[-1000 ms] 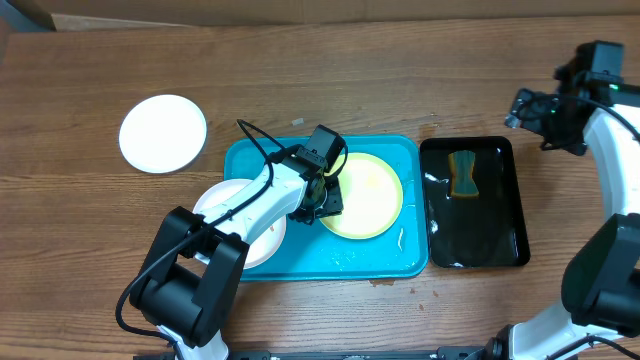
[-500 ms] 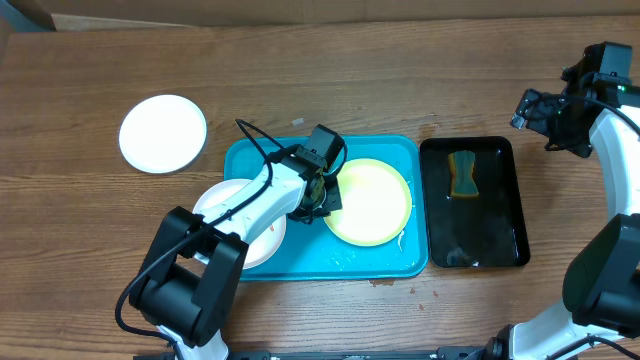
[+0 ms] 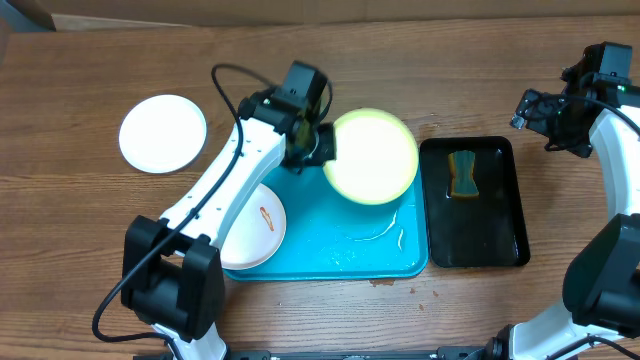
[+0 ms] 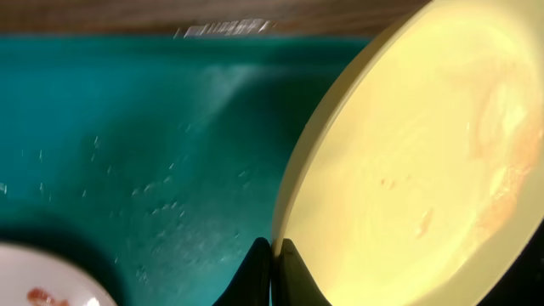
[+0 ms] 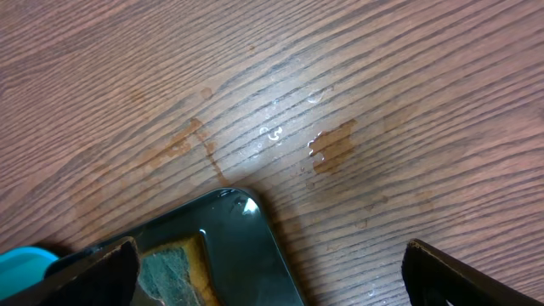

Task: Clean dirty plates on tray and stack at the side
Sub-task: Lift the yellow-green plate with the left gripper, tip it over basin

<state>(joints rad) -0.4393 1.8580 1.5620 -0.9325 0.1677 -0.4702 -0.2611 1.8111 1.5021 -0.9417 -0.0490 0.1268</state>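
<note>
My left gripper point(image 3: 322, 146) is shut on the left rim of the pale yellow-green plate point(image 3: 372, 157), which hangs lifted over the far right part of the turquoise tray point(image 3: 340, 245). In the left wrist view the two black fingers point(image 4: 255, 274) pinch the rim of that plate point(image 4: 408, 170), which carries faint orange smears. A white plate point(image 3: 252, 228) with an orange-brown smear lies at the tray's left edge. Another white plate point(image 3: 163, 133) sits on the table at far left. My right gripper point(image 3: 535, 112) is open in the air beyond the black tray's far right corner.
A narrow black tray point(image 3: 474, 205) holding a green and yellow sponge point(image 3: 462, 175) stands right of the turquoise tray. Wet spots point(image 5: 327, 144) mark the wood near the black tray's corner point(image 5: 242, 204). Water streaks lie on the turquoise tray floor point(image 3: 375, 235).
My left gripper closed on the yellow-green plate's rim and raised it off the tray toward the far side. The right arm barely moved.
</note>
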